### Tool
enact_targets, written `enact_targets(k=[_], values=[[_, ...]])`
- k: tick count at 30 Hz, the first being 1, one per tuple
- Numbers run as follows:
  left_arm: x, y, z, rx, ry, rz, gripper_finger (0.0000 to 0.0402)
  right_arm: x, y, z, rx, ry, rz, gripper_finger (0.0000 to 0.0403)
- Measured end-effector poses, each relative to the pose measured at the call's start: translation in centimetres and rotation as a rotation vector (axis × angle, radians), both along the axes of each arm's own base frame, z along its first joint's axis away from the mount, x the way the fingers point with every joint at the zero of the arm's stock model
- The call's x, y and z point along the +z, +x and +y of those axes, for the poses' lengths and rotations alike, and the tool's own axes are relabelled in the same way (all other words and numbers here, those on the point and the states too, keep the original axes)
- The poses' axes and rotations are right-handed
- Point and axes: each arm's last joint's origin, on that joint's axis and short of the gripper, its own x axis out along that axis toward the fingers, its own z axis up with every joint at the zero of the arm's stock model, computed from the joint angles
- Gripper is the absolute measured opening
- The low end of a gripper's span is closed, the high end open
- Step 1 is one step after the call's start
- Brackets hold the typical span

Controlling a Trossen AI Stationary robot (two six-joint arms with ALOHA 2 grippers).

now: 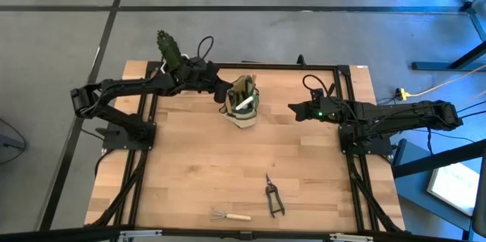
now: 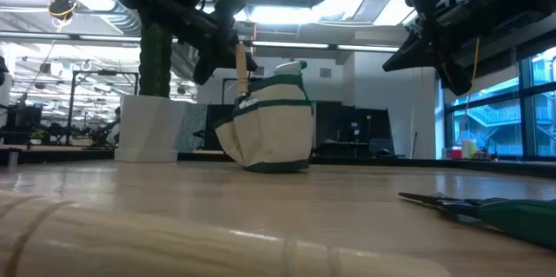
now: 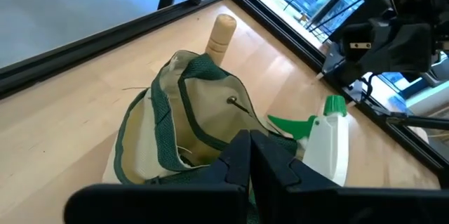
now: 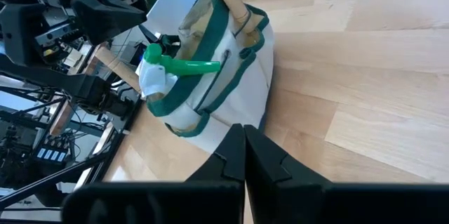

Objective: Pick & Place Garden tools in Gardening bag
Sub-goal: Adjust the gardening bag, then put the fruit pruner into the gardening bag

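Note:
The green-trimmed cream gardening bag (image 1: 244,115) stands upright on the table's far middle. A wooden tool handle (image 3: 222,33) and a white spray bottle with a green trigger (image 3: 327,142) stick up out of it. My left gripper (image 1: 226,95) is shut just above the bag's left rim. My right gripper (image 1: 291,108) is shut and raised, a little to the right of the bag and apart from it. Dark pruning shears (image 1: 273,197) and a little wire rake (image 1: 230,215) lie flat near the table's near edge. My left gripper's shut fingers (image 3: 238,155) hang over the bag's open mouth (image 3: 210,129), slanting down from the table's left, close to the wooden handle. I cannot tell whether they touch the rim or the handle.
A cactus (image 1: 168,47) in a white pot (image 2: 148,128) stands at the far left corner, behind my left arm. Bare wood lies between the bag and the tools at the near edge. A black frame rail (image 1: 288,65) runs along the table's far edge.

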Motion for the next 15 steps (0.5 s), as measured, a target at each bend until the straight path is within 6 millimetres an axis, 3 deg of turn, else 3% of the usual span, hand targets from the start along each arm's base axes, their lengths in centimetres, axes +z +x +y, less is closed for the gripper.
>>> enact_targets(k=[5, 15], values=[[0.3, 0.1, 0.1, 0.006, 0.014, -0.030, 0.0002, 0.0, 0.0, 0.0, 0.000, 0.000, 0.000, 0.0000], [3.0, -0.5, -0.4, 0.040, 0.022, -0.196, 0.0002, 0.0, 0.0, 0.0, 0.000, 0.000, 0.000, 0.0000]])
